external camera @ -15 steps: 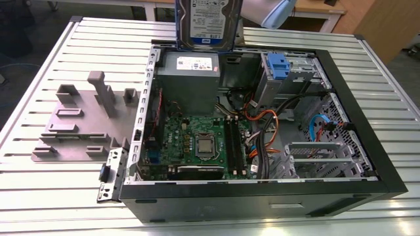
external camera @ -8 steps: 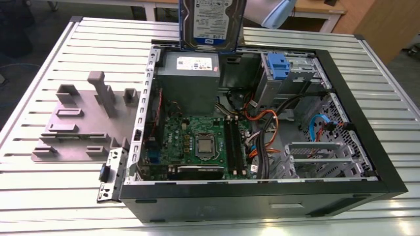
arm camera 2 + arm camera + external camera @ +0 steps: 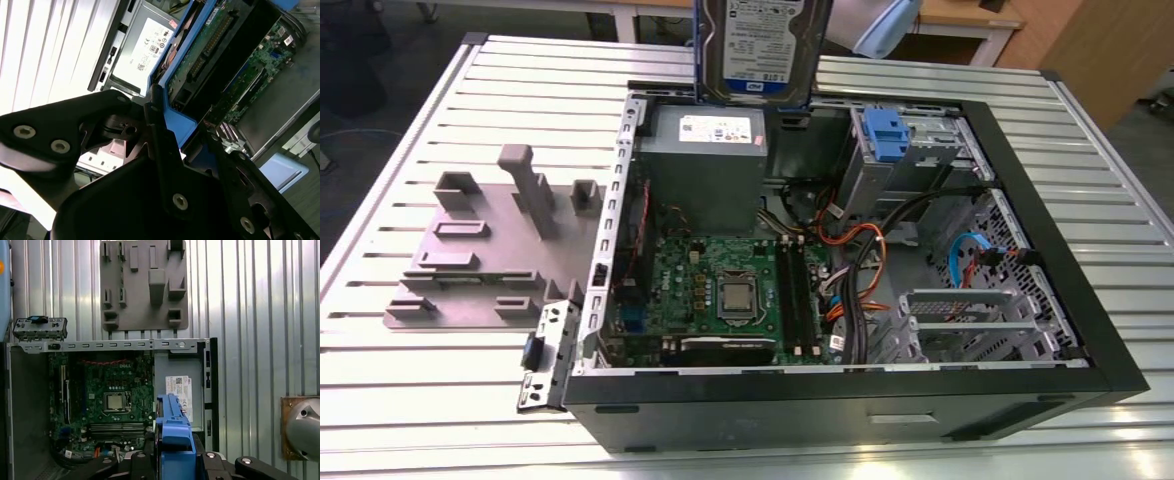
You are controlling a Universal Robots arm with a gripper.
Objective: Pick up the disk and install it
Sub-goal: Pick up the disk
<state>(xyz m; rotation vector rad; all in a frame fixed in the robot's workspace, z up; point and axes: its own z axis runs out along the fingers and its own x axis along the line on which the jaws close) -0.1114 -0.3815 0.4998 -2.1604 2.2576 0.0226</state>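
1. My hand (image 3: 172, 459) pinches the disk (image 3: 758, 45) by its blue carrier (image 3: 172, 432), upright above the open computer case (image 3: 1067, 270), over the power supply (image 3: 707, 170).
2. Held by one end, it could slip and drop onto the motherboard (image 3: 720, 290).
3. The orange cables (image 3: 854, 240) might snag it going in.

The gripper (image 3: 175, 460) is closed on the disk (image 3: 758, 45). In both wrist views its black fingers (image 3: 161, 150) press against either side of the blue frame. In the exterior view, the disk hangs upright at twelve o'clock.
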